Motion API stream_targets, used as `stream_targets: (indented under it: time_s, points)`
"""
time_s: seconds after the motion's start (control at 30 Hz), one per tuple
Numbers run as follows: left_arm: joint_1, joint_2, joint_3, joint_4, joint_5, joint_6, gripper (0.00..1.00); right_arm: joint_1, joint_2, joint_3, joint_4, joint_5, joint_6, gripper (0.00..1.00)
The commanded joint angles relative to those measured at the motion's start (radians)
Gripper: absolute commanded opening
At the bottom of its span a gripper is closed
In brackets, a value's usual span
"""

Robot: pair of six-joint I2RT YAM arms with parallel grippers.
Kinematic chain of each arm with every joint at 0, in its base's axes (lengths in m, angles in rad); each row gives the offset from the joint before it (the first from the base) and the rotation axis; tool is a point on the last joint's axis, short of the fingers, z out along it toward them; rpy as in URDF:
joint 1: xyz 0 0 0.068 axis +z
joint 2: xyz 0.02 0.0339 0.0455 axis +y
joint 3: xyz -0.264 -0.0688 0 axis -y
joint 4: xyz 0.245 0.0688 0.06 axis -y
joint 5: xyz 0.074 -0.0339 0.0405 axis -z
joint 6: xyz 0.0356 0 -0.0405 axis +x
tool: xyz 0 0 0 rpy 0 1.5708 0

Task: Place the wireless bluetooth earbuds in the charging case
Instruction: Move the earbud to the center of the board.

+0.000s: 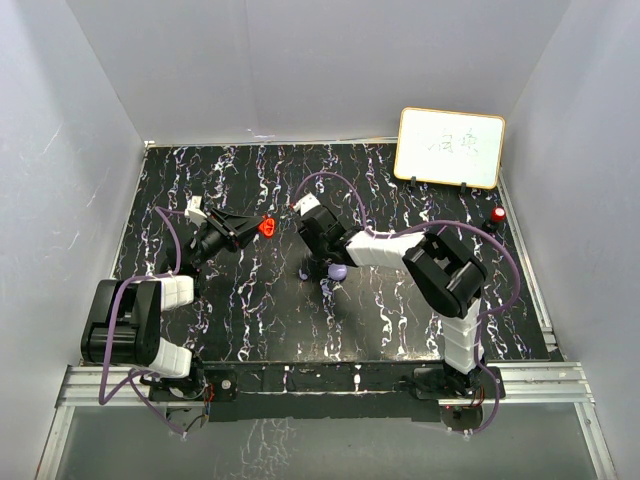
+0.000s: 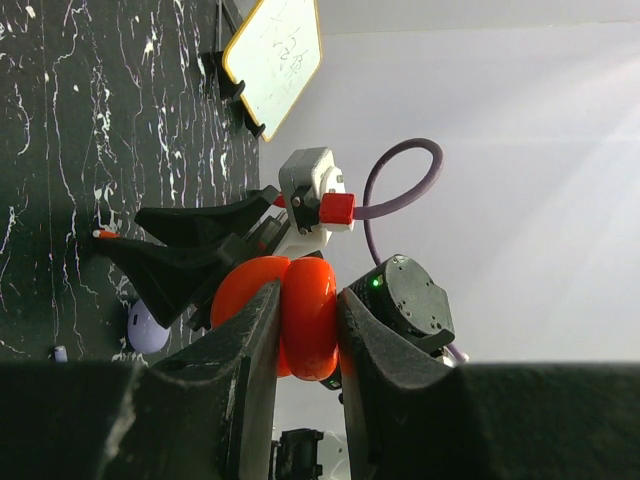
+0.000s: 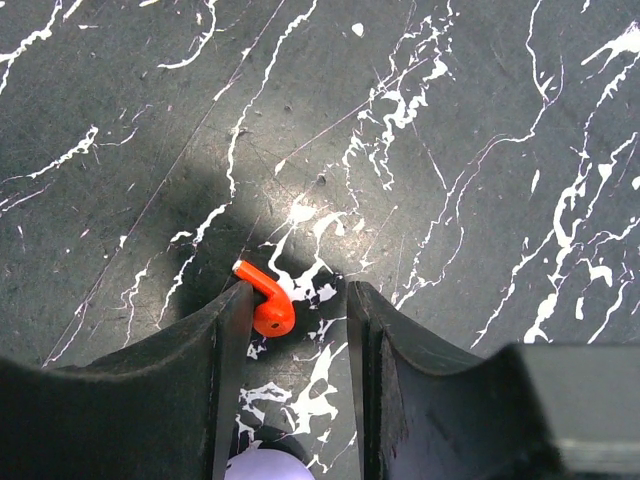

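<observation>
Table: black slab with white marbling (image 1: pixel 250 320); both arms reach over its middle.
Left gripper (image 2: pixel 307 293): clamped on the red-orange round plastic charging case (image 2: pixel 245 290) and holding it up off the table. The case shows two rounded lobes, so it looks hinged open.
Right gripper (image 3: pixel 300 290): pointed down at the table with its jaws apart, gripping nothing.
Purple round case (image 2: pixel 147 328): on the table just beside the right gripper, nearer its wrist than the fingertips.
Red earbud (image 3: pixel 270 312): a tiny orange-red plastic piece between the right jaws. It sits against the finger on the left of the right wrist view, with a clear gap to the other finger.
Earbud long axis: diagonal. The round body is nearer the wrist, and the stem runs up and to the left in the right wrist view, past that finger's tip.
Purple earbud (image 2: pixel 60 352): probably the small pale speck on the table near the purple case, but it is too small to be sure.
Key relation: the red earbud lies inside the right jaws and off-centre. The red case waits near, to the left in the overhead view.
Next move, as judged: closing the jaws should push the earbud sideways before they pinch it, and the slanted stem may make it twist.
</observation>
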State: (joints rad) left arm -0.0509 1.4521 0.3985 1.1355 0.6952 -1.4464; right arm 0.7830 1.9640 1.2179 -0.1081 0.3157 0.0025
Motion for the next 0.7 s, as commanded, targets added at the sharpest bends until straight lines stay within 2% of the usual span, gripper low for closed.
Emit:
stream_targets:
  time_s: [0.0,0.53,0.67]
  points:
    - [0.008,-0.006,0.020,0.022,0.020,0.008,0.00,-0.005,-0.065,0.012,0.017,-0.001,0.012,0.42]
    - [0.010,-0.015,0.024,0.015,0.022,0.009,0.00,-0.086,-0.103,-0.042,0.026,-0.223,0.157,0.43]
    - [0.011,-0.016,0.022,0.015,0.022,0.009,0.00,-0.093,-0.105,-0.050,0.027,-0.219,0.187,0.43]
